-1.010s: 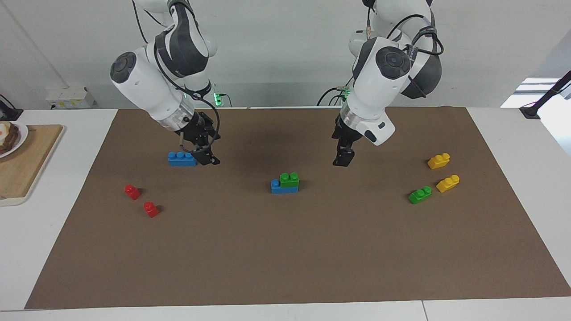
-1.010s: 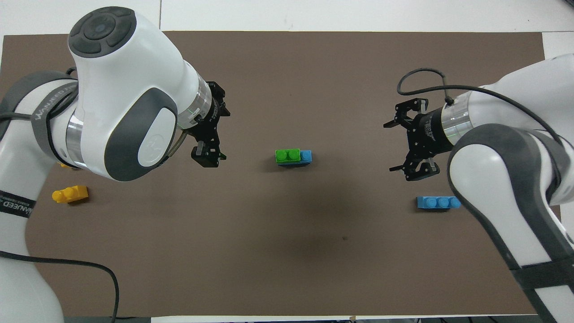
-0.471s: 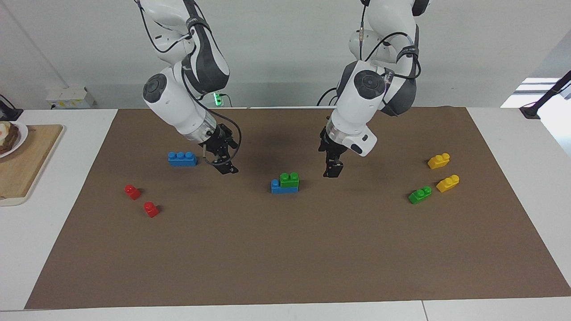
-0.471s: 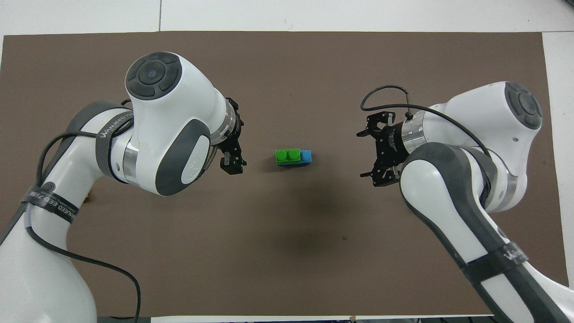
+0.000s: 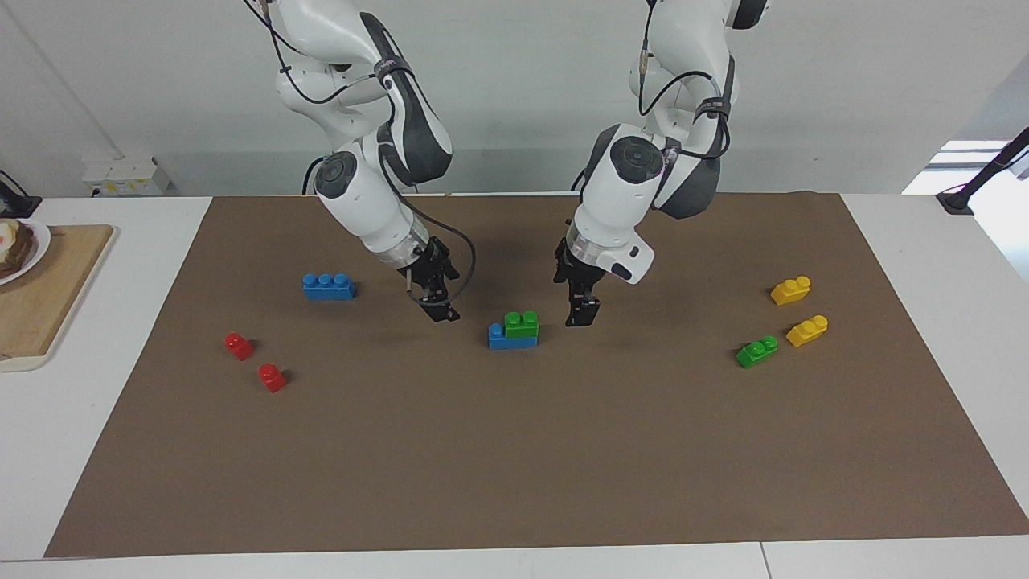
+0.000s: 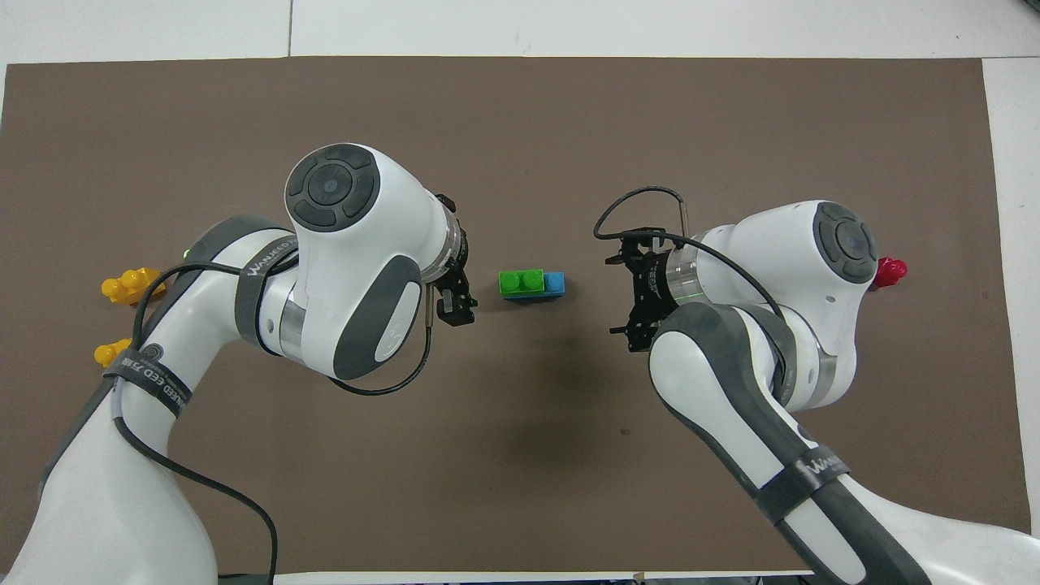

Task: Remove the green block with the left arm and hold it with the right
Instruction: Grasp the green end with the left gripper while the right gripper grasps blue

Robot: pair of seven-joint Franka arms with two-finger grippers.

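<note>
The green block [image 5: 522,323] is a two-stud brick stacked on one end of a blue brick [image 5: 502,340] at the middle of the brown mat; the stack also shows in the overhead view, green block [image 6: 521,281] on the blue brick [image 6: 555,283]. My left gripper [image 5: 581,314] hangs well above the mat beside the stack, toward the left arm's end, not touching it; it also shows in the overhead view [image 6: 457,310]. My right gripper [image 5: 440,312] hangs well above the mat beside the stack toward the right arm's end, also apart; the overhead view shows it too [image 6: 627,302].
A loose blue three-stud brick [image 5: 328,286] and two red blocks [image 5: 239,346] [image 5: 272,377] lie toward the right arm's end. Another green brick [image 5: 756,351] and two yellow bricks [image 5: 790,290] [image 5: 806,330] lie toward the left arm's end. A wooden board [image 5: 40,297] sits off the mat.
Both grippers have moved inward over the mat toward the stacked green and blue bricks and now flank them closely. The bricks have not moved.
</note>
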